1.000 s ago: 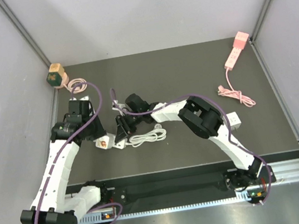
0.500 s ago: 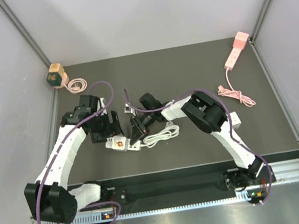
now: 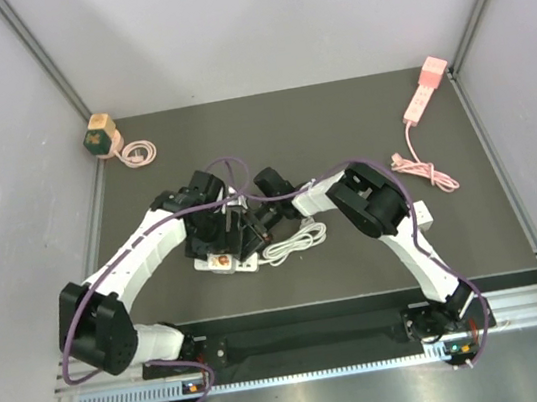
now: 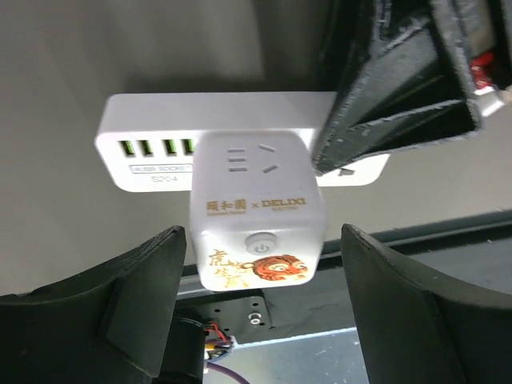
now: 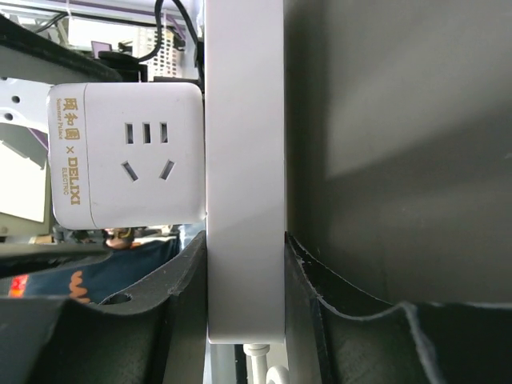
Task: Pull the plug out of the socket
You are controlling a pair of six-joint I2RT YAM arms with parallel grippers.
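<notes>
The socket is a white power strip (image 4: 160,128) lying on the dark mat, and the plug is a white cube adapter (image 4: 256,208) with a tiger print, seated in it. My left gripper (image 4: 260,280) is open, one finger on each side of the plug with gaps between. My right gripper (image 5: 246,272) is shut on the socket strip (image 5: 244,160), next to the plug (image 5: 128,152). From above, both grippers meet at the plug (image 3: 219,261) near the mat's front centre: the left gripper (image 3: 216,239) and the right gripper (image 3: 252,229).
The strip's white cable (image 3: 295,242) lies coiled to its right. A pink power strip (image 3: 424,89) with its cable (image 3: 421,170) lies back right. A green-and-wood cube (image 3: 99,135) with a pink cable (image 3: 138,155) sits back left. A small white adapter (image 3: 418,215) is under the right arm.
My left gripper has opened and swung right from the mat's left side to straddle the plug. The right gripper carried the strip slightly rightward, still gripping it.
</notes>
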